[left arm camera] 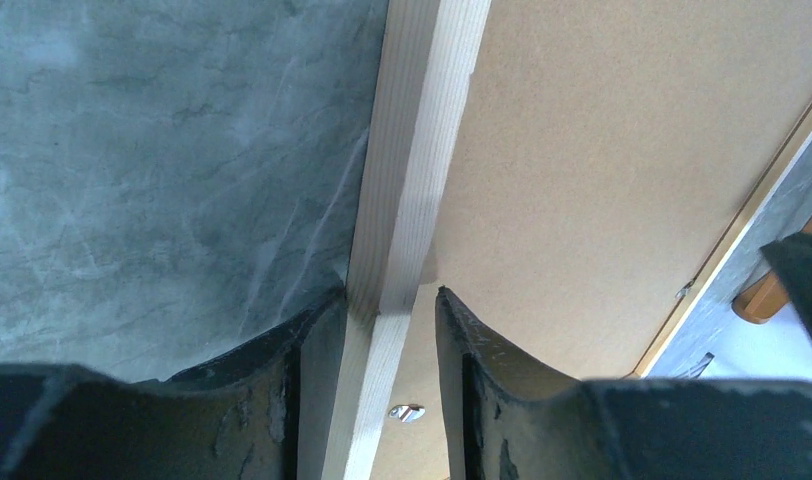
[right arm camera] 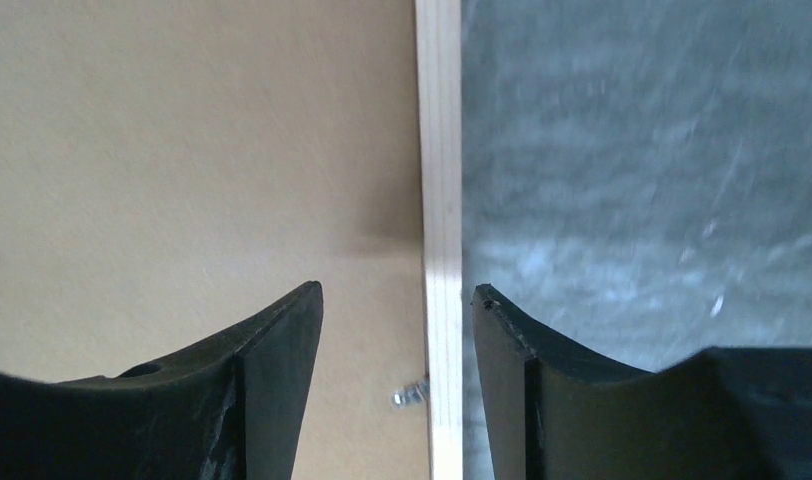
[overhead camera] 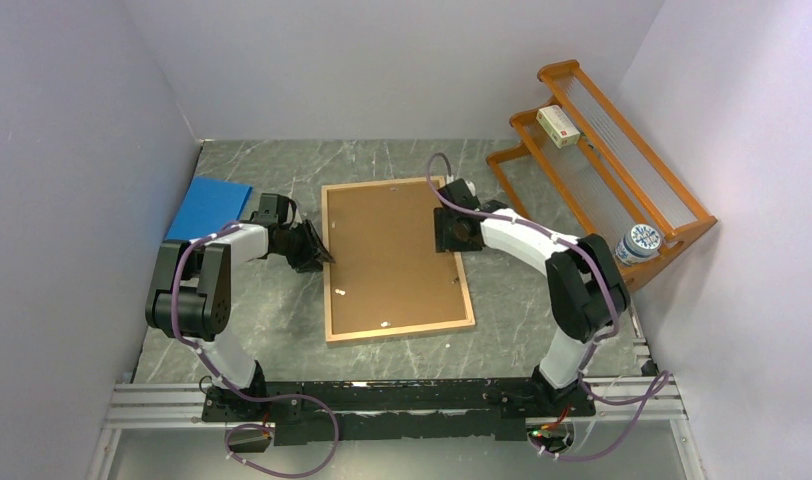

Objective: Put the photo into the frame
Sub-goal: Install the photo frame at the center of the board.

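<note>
Frame [overhead camera: 398,331]: laid back-up on tabletop [overhead camera: 272,310].
Left claw [left arm camera: 390,295]: narrow astride frame's left border; grip cannot be told.
Right claw [right arm camera: 397,290]: wide astride frame's right border.

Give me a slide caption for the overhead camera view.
Left gripper and right gripper straddle opposite sides of the light-orange wooden picture frame, lying with its brown hardboard backing up.

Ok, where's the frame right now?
In the top view the frame lies back up on the table, between the left gripper at its left rail and the right gripper at its right rail.
</note>
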Controlling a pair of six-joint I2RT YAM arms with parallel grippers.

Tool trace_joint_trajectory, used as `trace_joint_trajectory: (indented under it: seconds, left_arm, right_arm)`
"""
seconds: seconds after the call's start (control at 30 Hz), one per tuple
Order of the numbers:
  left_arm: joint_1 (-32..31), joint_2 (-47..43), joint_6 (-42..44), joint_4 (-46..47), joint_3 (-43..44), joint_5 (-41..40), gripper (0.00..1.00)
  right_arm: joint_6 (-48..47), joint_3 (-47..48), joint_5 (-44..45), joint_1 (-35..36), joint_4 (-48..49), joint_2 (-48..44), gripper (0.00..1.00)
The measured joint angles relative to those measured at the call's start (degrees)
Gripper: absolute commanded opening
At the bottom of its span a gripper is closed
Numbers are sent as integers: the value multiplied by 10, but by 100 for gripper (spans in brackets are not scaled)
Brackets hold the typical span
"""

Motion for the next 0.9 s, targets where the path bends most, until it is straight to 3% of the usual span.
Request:
trace_joint_trajectory:
  seconds: [0.3,0.57,0.77,0.9]
  left_arm:
    - [-4,1,0,-2,5,0,48]
    - [-3,4,0,-9,9,-2,46]
    - [-3,5,1,-11,10,-3,45]
    - [-3,5,3,-12,11,-3,45]
  right_arm:
    - [-39,127,23,-21,41,121,68]
    - [-64,188,23,-45,49,190,68]
    - [-68,221,21,-53,58,220,64]
    - [-67,228,19,-58,73,229,53]
